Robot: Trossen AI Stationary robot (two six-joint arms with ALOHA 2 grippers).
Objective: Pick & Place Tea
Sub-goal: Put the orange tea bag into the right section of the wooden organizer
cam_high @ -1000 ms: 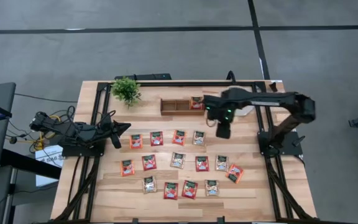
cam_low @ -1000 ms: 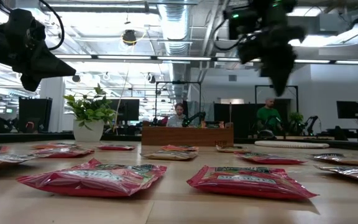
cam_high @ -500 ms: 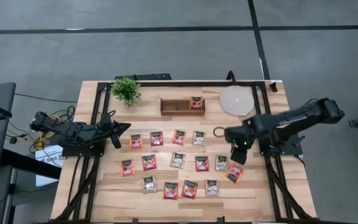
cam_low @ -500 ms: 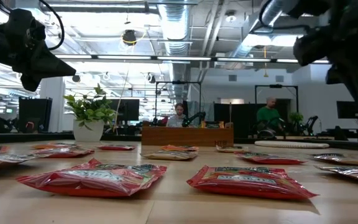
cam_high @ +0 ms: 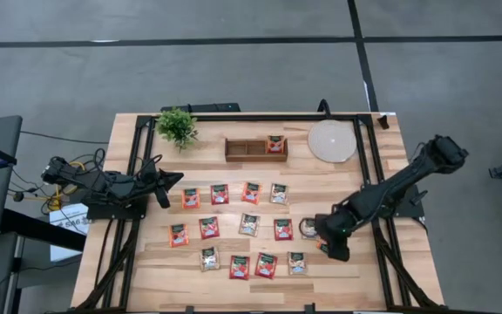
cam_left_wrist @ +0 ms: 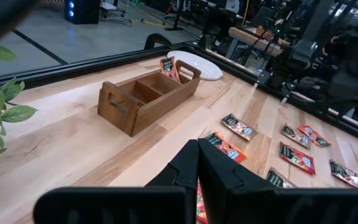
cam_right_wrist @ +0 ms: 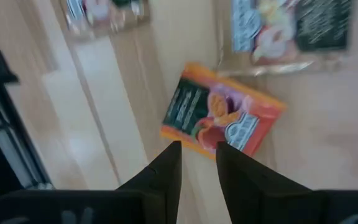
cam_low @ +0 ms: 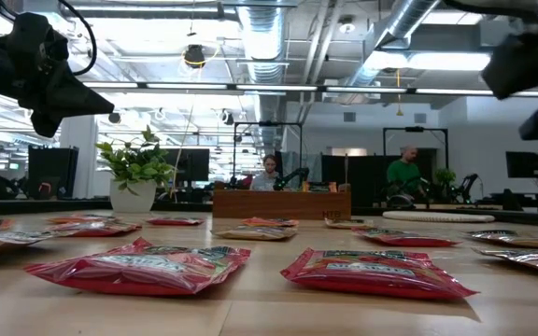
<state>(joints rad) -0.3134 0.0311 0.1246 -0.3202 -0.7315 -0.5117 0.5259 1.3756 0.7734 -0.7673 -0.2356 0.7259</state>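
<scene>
Right pincer (cam_high: 335,249), high view: hovers over the skewed red sachet (cam_high: 323,243) nr table (cam_high: 356,270) edge. Wrist view: fingers (cam_right_wrist: 166,171) parted w/ a narrow gap, grasping nothing, sachet (cam_right_wrist: 222,118) just beyond. Best to square up w/ it, then descend. Left pincer (cam_high: 174,178) clenched, parked.

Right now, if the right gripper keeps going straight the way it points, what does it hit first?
Most likely the orange-red tea sachet lying flat directly ahead of the right gripper, whose fingers stand slightly apart and empty. How far above it the gripper is cannot be judged.
</scene>
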